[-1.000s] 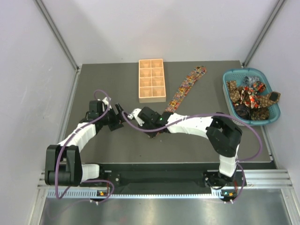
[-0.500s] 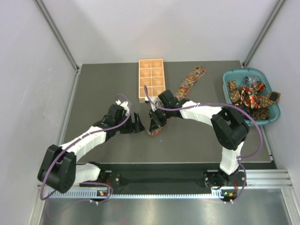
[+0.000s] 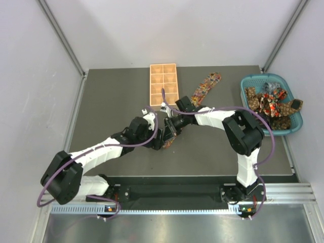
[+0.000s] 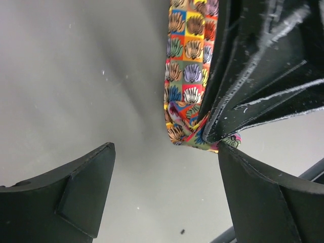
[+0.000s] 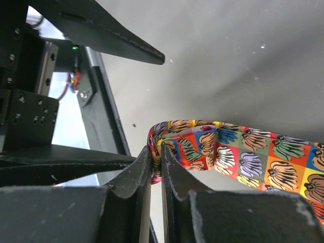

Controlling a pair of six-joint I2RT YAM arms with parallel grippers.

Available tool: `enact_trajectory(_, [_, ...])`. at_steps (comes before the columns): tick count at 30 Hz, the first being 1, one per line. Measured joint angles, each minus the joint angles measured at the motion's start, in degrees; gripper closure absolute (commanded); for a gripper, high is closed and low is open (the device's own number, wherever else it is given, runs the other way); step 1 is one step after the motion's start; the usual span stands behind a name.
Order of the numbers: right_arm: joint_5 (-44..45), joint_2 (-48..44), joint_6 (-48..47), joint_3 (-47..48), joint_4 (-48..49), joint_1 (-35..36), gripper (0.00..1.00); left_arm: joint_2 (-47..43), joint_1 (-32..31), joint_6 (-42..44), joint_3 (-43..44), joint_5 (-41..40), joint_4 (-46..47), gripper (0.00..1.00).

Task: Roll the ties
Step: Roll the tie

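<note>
Since a second ago the left arm has been swinging in across the tabletop (image 3: 109, 101). The left end effector (image 3: 161, 137) is now hovering with its fingers spread wide, gripping nothing, just beside the folded narrow end of the one laid-out tie (image 3: 202, 90), which the right end effector (image 3: 171, 129) is pinching shut at the fold. From above, both end effectors are hiding that fold, and the ties heaped in the single teal basket (image 3: 255, 77) are too tangled to count, while one eight-compartment wooden tray (image 3: 151, 88) is sitting beside the tie.
</note>
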Motion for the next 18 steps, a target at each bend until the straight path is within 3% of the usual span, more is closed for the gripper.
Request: enact_trajectory(18, [-8.20, 3.78, 3.39, 0.00, 2.25, -2.78, 1.00, 6.14, -8.41, 12.85, 4.00, -1.27, 2.95, 0.14])
